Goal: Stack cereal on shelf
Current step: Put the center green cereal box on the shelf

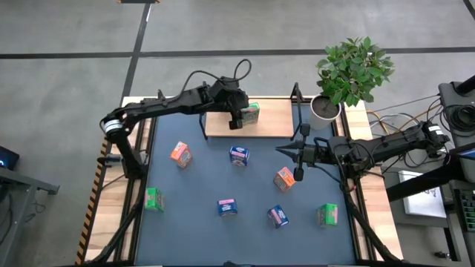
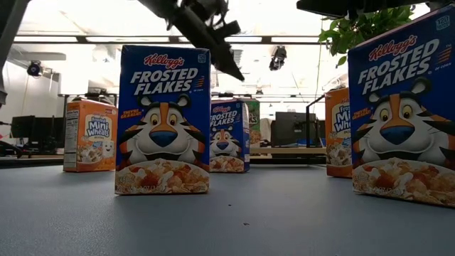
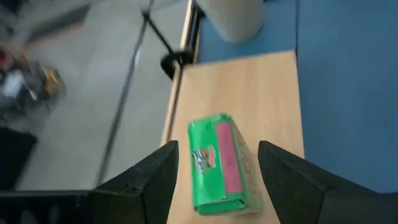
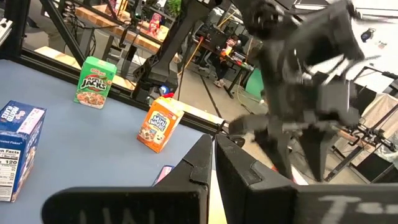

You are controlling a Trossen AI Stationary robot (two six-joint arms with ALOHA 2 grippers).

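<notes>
Dark blue-grey table (image 1: pixel 200 189) fills most of what we see, with the shelf (image 1: pixel 274 122) at its far edge. We count one green box (image 1: pixel 251 113) on the shelf board and seven boxes (image 1: pixel 237 156) loose on the table, so we judge the stacking barely begun. Our left gripper (image 3: pixel 217 165) hovers over that green box, fingers half open and holding nothing. Our right gripper (image 1: pixel 286 151) waits above the table, fingers together and empty.
</notes>
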